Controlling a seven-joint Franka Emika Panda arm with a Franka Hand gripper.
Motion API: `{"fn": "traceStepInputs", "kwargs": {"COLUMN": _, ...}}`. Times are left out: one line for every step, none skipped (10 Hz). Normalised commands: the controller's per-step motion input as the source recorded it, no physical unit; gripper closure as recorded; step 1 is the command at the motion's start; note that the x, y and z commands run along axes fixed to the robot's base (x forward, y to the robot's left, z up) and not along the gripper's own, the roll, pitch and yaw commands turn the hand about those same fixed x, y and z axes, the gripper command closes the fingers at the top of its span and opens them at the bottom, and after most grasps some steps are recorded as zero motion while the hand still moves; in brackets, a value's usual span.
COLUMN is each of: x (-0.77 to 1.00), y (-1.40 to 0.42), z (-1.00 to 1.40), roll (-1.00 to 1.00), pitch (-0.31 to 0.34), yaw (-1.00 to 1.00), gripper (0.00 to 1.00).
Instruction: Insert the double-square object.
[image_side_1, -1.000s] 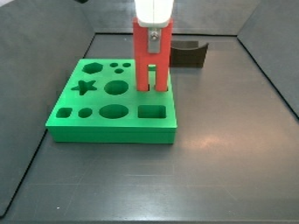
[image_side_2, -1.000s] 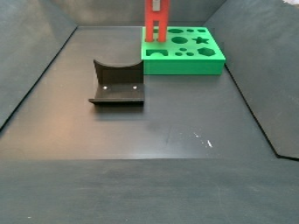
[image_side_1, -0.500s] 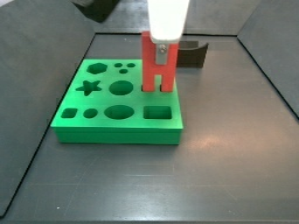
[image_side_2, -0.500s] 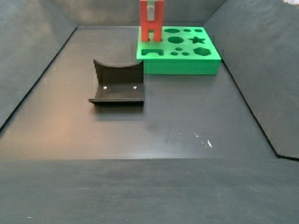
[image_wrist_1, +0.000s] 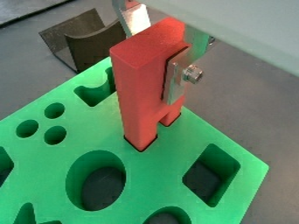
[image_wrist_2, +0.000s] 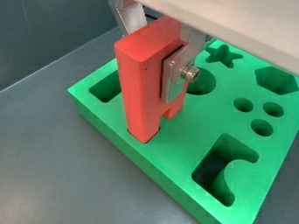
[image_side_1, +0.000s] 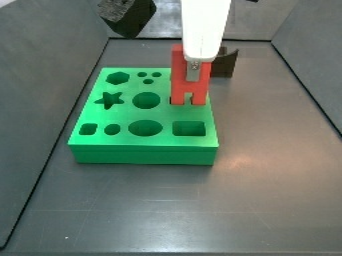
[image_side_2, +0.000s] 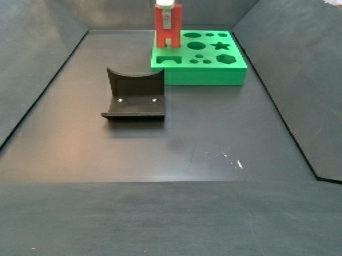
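Gripping the double-square object (image_wrist_1: 149, 87), our gripper (image_wrist_1: 163, 66) has its silver finger plates pressed against the bar's opposite faces; in both wrist views we see one plate (image_wrist_2: 179, 70) with its screw lying flat on the red-orange side. In a side view the gripper (image_side_1: 195, 62) hangs over the green board (image_side_1: 144, 150), its pale body rising out of the top of the picture.

We see the bar standing upright, its lower end on the board's top face. In a wrist view the lower end (image_wrist_1: 142, 136) sits in a dark opening in the board, just beside a large round hole (image_wrist_1: 96, 179) and near a square hole (image_wrist_1: 212, 175). In a side view the two prongs (image_side_1: 187, 96) show with the slot between them, reaching down to the board's surface near its far right part. How deep the prongs sit in the opening we cannot tell.

Around the bar the board carries other shaped holes: a star (image_side_1: 111, 99), round ones and a rectangular one (image_side_1: 190, 128) toward its near right corner. In a side view the board (image_side_2: 201, 70) lies at the far end of the dark floor (image_side_2: 174, 150), with the bar (image_side_2: 167, 28) upright on its left part.

Close to the board, a dark olive-brown block with a curved notch (image_side_2: 134, 95) sits on the floor. We also glimpse it beyond the board in a wrist view (image_wrist_1: 82, 39), and partly hidden behind the gripper in a side view (image_side_1: 227, 62).
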Motion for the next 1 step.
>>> {"fn": "traceStepInputs", "kwargs": {"x": 0.0, "y": 0.0, "z": 0.0, "roll": 0.0, "pitch": 0.0, "yaw": 0.0, "gripper": 1.0}}
